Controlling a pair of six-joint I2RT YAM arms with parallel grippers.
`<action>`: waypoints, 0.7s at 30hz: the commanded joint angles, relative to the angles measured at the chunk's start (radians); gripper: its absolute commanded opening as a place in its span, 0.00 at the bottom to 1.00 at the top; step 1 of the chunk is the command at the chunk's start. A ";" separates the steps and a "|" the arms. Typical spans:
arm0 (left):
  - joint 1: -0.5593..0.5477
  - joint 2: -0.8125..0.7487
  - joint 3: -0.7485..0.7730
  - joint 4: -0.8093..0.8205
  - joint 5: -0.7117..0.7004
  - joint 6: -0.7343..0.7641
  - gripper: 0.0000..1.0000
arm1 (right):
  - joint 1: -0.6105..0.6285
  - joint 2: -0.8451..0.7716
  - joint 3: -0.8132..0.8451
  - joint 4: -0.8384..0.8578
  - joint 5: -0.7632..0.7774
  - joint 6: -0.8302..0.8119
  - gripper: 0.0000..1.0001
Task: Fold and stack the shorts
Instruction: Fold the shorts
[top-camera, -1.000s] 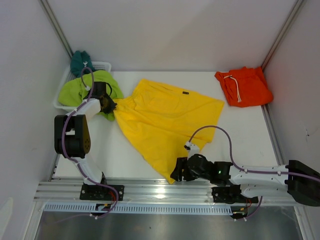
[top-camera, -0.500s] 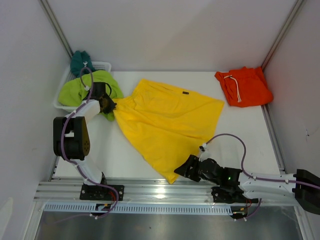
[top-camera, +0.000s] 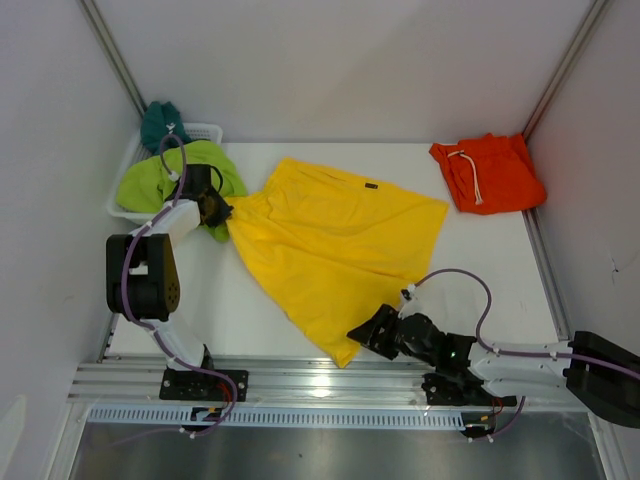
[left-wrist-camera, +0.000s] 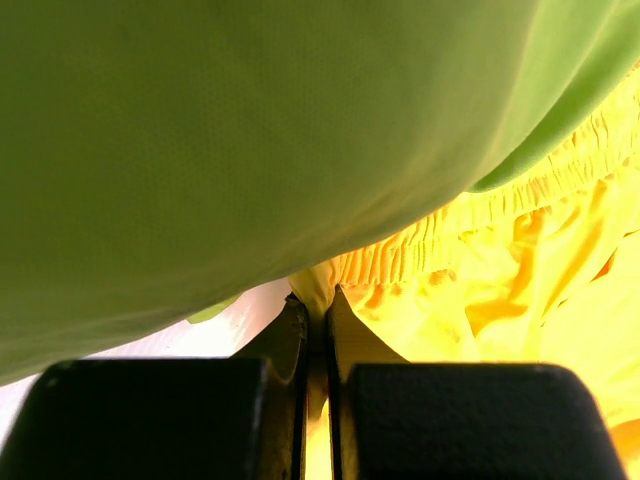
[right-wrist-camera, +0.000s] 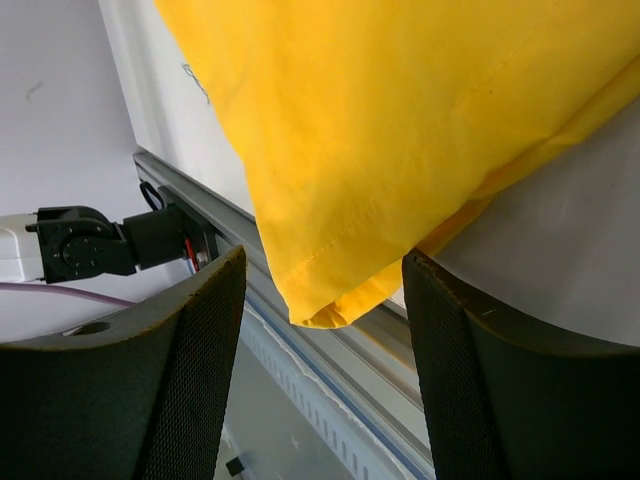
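Observation:
The yellow shorts lie spread across the table, a small dark label near their far edge. My left gripper is shut on their waistband corner beside the basket, under the lime-green shorts. My right gripper is open at the near hem corner, which hangs between its fingers over the rail. The orange shorts with white drawstring lie folded at the far right. The teal shorts sit in the basket.
The white plastic basket stands at the far left against the wall. A metal rail runs along the table's near edge. Side walls close in left and right.
My right arm has drawn back along the near edge, its gripper now at the yellow shorts' near corner. The left arm and the shorts have not moved.

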 joint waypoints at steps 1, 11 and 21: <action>0.009 -0.059 -0.006 0.036 -0.004 -0.009 0.00 | -0.018 0.018 -0.004 0.082 0.008 0.016 0.65; 0.009 -0.057 -0.006 0.038 -0.004 -0.006 0.00 | -0.090 0.104 -0.004 0.158 -0.024 0.002 0.58; 0.009 -0.054 -0.005 0.033 -0.010 -0.003 0.00 | -0.095 0.213 0.049 0.182 -0.032 -0.062 0.27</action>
